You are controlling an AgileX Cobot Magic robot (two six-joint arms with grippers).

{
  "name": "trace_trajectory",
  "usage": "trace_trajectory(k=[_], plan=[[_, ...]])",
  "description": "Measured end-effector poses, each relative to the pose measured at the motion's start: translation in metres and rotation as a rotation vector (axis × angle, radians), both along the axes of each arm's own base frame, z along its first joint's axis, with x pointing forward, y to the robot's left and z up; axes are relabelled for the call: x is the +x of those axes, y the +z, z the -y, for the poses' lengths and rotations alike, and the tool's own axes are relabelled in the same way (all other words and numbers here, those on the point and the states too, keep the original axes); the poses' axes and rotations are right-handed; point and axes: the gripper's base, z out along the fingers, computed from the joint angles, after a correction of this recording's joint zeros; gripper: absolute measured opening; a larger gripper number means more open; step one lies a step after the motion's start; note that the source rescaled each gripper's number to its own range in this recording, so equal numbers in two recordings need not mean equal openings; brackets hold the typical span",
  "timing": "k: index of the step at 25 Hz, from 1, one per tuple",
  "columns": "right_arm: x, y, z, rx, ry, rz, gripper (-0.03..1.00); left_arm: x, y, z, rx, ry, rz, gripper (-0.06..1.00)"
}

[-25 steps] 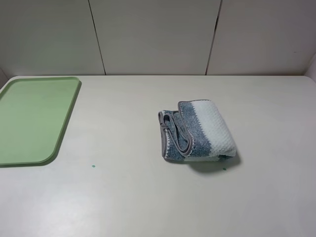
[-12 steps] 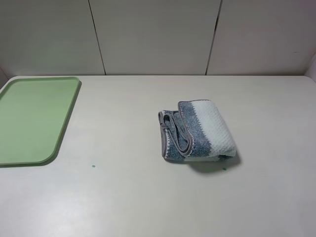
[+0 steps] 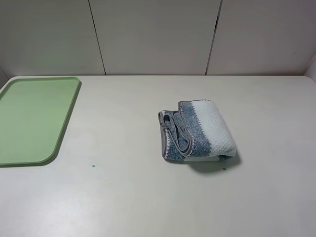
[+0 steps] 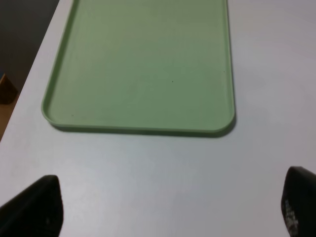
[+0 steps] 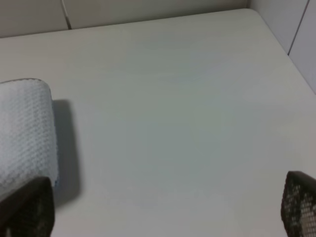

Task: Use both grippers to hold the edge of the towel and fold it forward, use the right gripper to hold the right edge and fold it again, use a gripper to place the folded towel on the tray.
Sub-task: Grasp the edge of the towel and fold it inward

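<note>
A folded terry towel (image 3: 197,131), striped blue-grey and white, lies right of centre in the high view on the pale surface (image 3: 123,197), well apart from the flat light green plastic tray (image 3: 34,118) at the left edge. The left arm's jaws and the right arm's jaws stand released, grasping nothing.

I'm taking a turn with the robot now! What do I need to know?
Left claw: open, empty, over the table near the tray.
Right claw: open, empty, beside the towel.
Towel: folded bundle on the table, apart from the tray, to its right.
Done: folds look finished.
To do: pick up the towel and put it on the tray.
</note>
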Motion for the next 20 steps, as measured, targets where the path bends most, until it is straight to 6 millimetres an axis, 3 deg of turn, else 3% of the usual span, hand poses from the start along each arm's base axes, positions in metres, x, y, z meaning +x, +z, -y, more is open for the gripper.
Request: trace_trajectory(k=[12,20], plan=[[0.0,0.0,0.0,0.0,0.0,0.0,1.0,-0.0002,0.0002,-0.0015,0.014,0.01,0.0,0.87],[0.0,0.0,0.0,0.0,0.0,0.0,1.0,-0.0002,0.0002,-0.0015,0.014,0.01,0.0,0.99]])
